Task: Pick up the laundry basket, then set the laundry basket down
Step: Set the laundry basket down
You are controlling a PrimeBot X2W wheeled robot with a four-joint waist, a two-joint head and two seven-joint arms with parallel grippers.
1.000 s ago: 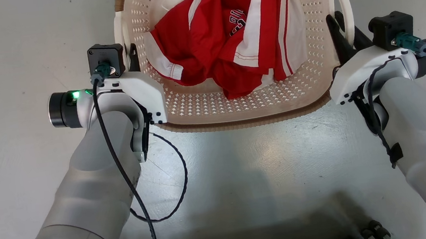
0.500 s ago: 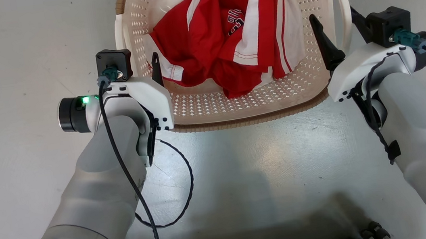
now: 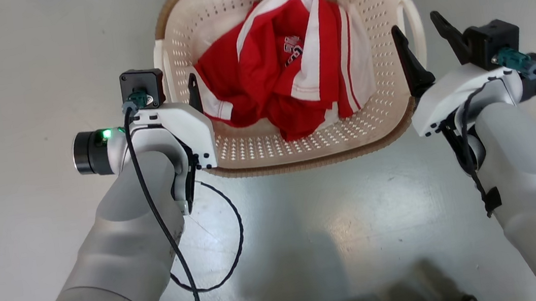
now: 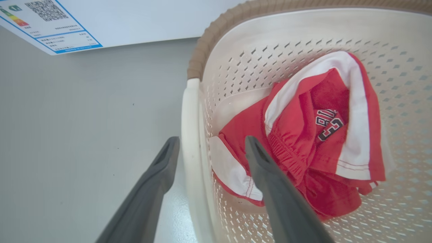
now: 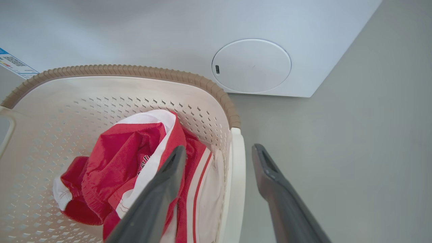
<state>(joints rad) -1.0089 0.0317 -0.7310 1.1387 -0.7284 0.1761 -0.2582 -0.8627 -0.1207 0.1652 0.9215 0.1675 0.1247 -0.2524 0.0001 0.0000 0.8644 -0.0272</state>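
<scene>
A red garment [image 3: 284, 77] with broad white bands lies crumpled in the basket [image 3: 257, 146], spread from its left wall to near its right wall, bare floor showing along the near edge. Dark lettering shows on one fold. The grey floor [image 3: 8, 75] is smooth, with a pale sheen and a few scuffs. Beyond stands a white washer [image 5: 135, 33], with a round flat panel [image 5: 251, 65] low near one front corner. A blue-edged label [image 4: 50, 27] with a QR code and coloured bars sits further along the same face.
</scene>
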